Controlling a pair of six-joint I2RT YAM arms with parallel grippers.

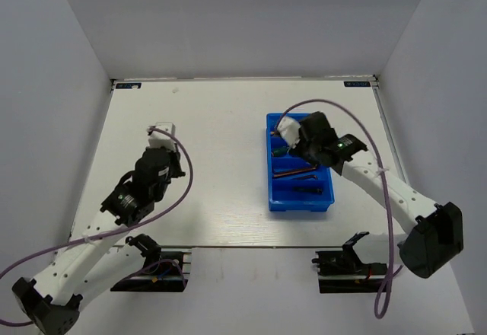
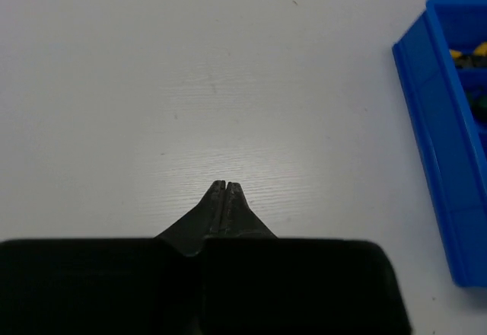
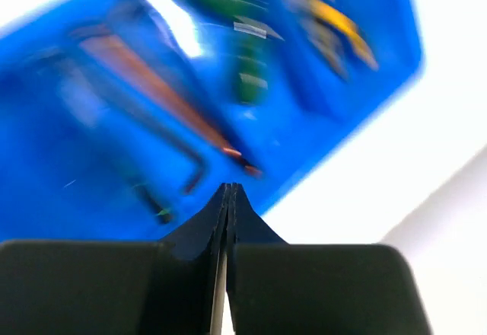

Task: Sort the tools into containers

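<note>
Tools point(image 1: 297, 173) all in tray point(image 1: 300, 204) (none seen on bench point(image 1: 213, 122)); sorting looks done or nearly so.
Hex keys point(image 3: 152, 84): thin steel, stiff, light, slick, lying flat. Pinch across long leg.
Screwdrivers point(image 3: 247, 84): stubby, green handle likely grippy. Take there.
Pliers point(image 3: 342, 27): probably heaviest. Take by yellow handles near pivot.
Right end effector point(image 3: 230, 189): fingers pressed together, empty. Arm stretched forward, wrist pitched down over tray (view blurred).
Left end effector point(image 2: 227, 186): closed, empty. Arm bent, raised over bench, well left of tray.
</note>
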